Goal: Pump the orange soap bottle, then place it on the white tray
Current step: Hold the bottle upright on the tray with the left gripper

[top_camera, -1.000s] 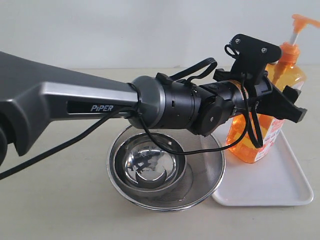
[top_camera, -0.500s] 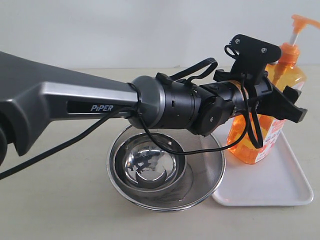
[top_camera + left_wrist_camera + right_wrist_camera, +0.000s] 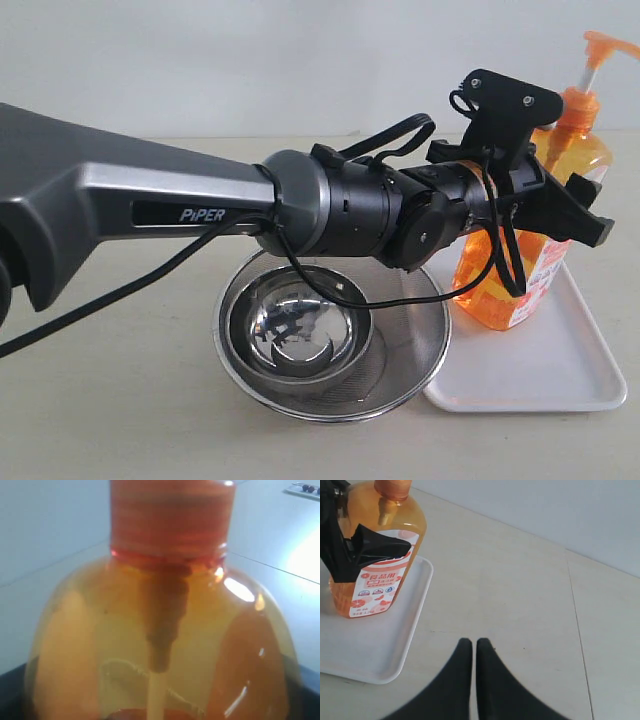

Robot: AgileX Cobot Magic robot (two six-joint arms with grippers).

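Note:
The orange soap bottle stands upright on the white tray, its pump head raised on the white stem. My left gripper reaches across from the left and is shut on the bottle's upper body; one black finger lies across the label. In the left wrist view the bottle fills the picture. The right wrist view shows the bottle on the tray, with my right gripper shut and empty over bare table, well apart from both.
A round steel mesh strainer holding a steel bowl sits right beside the tray, under the left arm's wrist. A loose black cable from the arm hangs over it. A pale wall stands behind the table.

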